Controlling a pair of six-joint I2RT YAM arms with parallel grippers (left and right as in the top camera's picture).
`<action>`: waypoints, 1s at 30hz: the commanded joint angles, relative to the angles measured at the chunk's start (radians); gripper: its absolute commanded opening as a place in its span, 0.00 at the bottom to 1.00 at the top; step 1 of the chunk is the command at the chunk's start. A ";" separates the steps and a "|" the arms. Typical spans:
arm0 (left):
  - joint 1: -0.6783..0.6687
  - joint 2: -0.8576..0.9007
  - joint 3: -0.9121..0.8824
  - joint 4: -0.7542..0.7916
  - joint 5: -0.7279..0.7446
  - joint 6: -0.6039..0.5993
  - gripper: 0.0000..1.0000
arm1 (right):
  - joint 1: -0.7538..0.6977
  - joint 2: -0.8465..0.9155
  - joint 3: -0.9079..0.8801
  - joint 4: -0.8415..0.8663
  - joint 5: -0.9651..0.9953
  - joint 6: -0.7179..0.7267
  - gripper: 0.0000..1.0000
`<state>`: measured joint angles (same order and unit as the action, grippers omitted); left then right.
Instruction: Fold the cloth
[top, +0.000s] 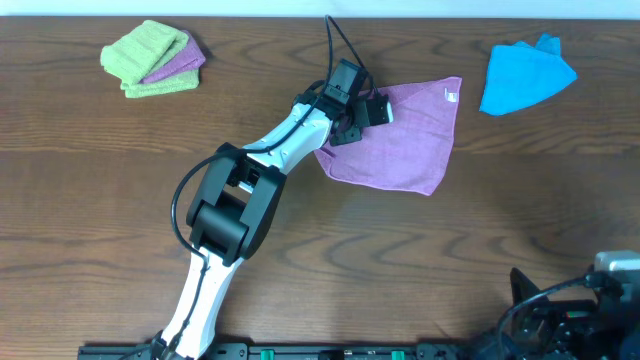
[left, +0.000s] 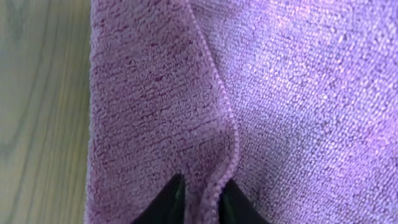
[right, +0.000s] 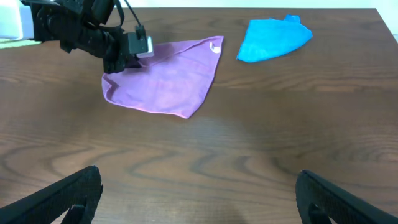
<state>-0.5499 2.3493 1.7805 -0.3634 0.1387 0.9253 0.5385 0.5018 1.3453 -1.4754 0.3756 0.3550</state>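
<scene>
The purple cloth lies partly folded in a rough four-sided shape at the back middle of the table, its white tag at the far right corner. It also shows in the right wrist view. My left gripper sits over the cloth's left part, its two black fingertips pinching a hemmed edge of the cloth between them. My right gripper is open and empty, high over bare wood at the front right, far from the cloth.
A bright blue cloth lies at the back right. A stack of folded lime-green cloths with a purple one sits at the back left. The left arm stretches diagonally across the table's middle.
</scene>
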 joint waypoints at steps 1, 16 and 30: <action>0.009 0.020 -0.007 -0.005 0.019 0.015 0.06 | -0.011 0.000 -0.001 0.006 0.017 -0.011 0.99; 0.105 0.020 -0.007 0.259 -0.091 -0.014 0.06 | -0.011 0.000 -0.001 0.004 -0.018 0.008 0.99; 0.169 0.021 -0.007 0.345 -0.029 -0.209 0.95 | -0.011 0.119 -0.001 0.006 -0.027 0.015 0.99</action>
<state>-0.3813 2.3497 1.7798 -0.0185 0.1024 0.7795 0.5385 0.5816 1.3453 -1.4708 0.3477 0.3634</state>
